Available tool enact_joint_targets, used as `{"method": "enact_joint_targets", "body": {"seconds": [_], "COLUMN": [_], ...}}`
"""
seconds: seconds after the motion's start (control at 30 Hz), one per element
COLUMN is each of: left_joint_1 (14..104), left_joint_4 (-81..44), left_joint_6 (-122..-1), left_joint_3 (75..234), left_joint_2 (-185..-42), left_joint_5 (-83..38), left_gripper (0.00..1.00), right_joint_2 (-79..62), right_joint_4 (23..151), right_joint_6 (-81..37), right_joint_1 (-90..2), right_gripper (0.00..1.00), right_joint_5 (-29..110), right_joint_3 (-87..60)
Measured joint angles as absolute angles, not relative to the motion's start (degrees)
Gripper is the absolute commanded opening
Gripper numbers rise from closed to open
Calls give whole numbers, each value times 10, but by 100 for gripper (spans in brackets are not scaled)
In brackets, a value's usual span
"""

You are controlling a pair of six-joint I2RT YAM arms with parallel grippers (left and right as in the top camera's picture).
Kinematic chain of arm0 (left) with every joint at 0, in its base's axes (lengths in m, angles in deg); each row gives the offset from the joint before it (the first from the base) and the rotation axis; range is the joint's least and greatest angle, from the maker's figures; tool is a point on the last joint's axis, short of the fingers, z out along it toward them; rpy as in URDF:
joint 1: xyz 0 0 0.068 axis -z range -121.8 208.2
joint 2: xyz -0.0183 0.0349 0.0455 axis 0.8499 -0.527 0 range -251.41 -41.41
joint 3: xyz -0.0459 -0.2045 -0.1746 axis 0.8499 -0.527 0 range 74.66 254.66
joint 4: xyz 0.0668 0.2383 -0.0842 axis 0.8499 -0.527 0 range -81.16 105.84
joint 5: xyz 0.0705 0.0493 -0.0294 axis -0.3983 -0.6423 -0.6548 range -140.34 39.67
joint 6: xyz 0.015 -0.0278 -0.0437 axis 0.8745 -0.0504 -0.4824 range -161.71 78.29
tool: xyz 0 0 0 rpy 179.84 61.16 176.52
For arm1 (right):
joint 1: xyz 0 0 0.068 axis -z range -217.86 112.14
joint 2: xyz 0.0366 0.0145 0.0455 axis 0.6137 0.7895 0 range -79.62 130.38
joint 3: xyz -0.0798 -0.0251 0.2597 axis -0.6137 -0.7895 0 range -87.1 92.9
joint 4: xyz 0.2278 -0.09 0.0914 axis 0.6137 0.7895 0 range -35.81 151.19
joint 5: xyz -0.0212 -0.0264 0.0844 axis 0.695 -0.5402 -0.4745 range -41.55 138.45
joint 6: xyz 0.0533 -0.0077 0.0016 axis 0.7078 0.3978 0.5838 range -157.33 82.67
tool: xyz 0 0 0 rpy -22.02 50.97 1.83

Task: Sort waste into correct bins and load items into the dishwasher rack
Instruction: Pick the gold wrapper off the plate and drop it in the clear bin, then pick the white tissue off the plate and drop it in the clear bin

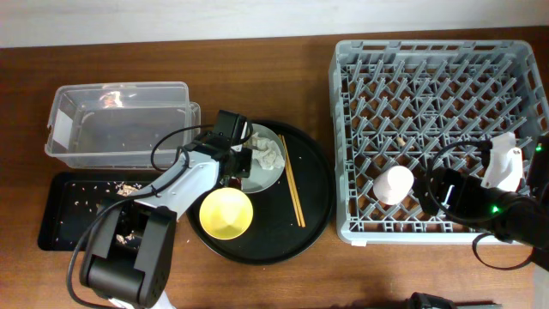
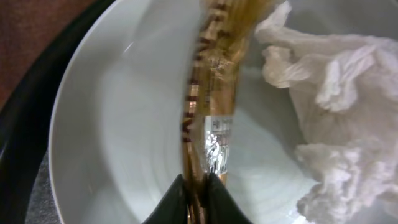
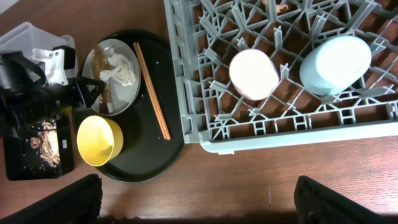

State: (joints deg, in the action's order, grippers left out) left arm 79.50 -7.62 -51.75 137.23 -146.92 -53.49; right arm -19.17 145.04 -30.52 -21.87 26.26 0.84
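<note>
My left gripper [image 2: 199, 194] is shut on the brown-gold foil wrapper [image 2: 210, 106] over the pale grey plate [image 2: 124, 124]; in the overhead view it is at the plate's left side [image 1: 238, 163]. The crumpled white tissue [image 2: 336, 106] lies on the plate [image 1: 257, 176]. The yellow bowl [image 1: 226, 213] and the wooden chopsticks [image 1: 294, 190] lie on the round black tray [image 1: 313, 215]. The pink cup [image 3: 253, 73] and the blue cup [image 3: 336, 63] stand upside down in the grey rack [image 1: 437, 77]. My right gripper [image 3: 196, 205] is open and empty over the rack.
The clear tub [image 1: 120, 142] stands at the back left with a small scrap in its far end. The shallow black tray [image 1: 64, 223] in front of it holds brownish crumbs [image 1: 129, 186]. The left arm's base [image 1: 129, 257] stands beside that tray.
</note>
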Motion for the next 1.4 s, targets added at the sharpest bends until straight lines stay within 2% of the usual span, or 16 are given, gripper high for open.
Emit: {"method": "enact_joint_targets", "body": {"seconds": [0.13, 0.27, 0.4, 0.43, 0.47, 0.63, 0.73, 0.8, 0.83, 0.87, 0.93, 0.97, 1.03, 1.13, 1.27, 1.4], "left_joint_1": [795, 751, 653, 636, 612, 599, 684, 742, 794, 815, 842, 845, 844, 844, 841, 775], "left_joint_4": [-182, -310, -276, -268, -255, -272, -307, -288, -274, -268, -251, -246, -246, -271, -376, -423], "left_joint_6": [-518, -518, -519, -519, -520, -522, -522, -517, -514, -512, -511, -510, -508, -511, -512, -519], "left_joint_3": [1421, 1572, 1617, 1617, 1617, 1617, 1619, 1619, 1619, 1619, 1619, 1619, 1618, 1624, 1674, 1759], "left_joint_2": [-1469, -1440, -1413, -1419, -1431, -1462, -1461, -1469, -1493, -1513, -1572, -1603, -1632, -1629, -1623, -1533], "left_joint_5": [-503, -528, -578, -583, -590, -530, -500, -505, -512, -514, -506, -491, -471, -455, -455, -543], "left_gripper": [0, 0, 0, 17, 42, 46, 47, 54, 54, 53, 40, 29, 0, 0, 0, 0], "right_joint_2": [-192, -192, -192, -192, -192, -192, -192, -192, -192, -192, -192, -191, -191, -191, -191, -191], "right_joint_4": [1450, 1453, 1453, 1453, 1453, 1453, 1456, 1458, 1459, 1461, 1467, 1468, 1469, 1470, 1471, 1470], "right_joint_6": [-305, -305, -305, -305, -305, -305, -305, -305, -305, -305, -305, -305, -305, -305, -305, -305], "right_joint_1": [-219, -219, -219, -219, -219, -219, -219, -219, -219, -219, -219, -219, -219, -219, -219, -219], "right_gripper": [99, 99, 99, 99, 99, 99, 99, 99, 99, 99, 99, 99, 99, 99, 99, 99], "right_joint_5": [263, 263, 263, 263, 263, 263, 263, 263, 263, 263, 263, 265, 267, 268, 270, 270], "right_joint_3": [8, 8, 8, 8, 8, 8, 8, 8, 8, 8, 8, 8, 8, 8, 8, 8]}}
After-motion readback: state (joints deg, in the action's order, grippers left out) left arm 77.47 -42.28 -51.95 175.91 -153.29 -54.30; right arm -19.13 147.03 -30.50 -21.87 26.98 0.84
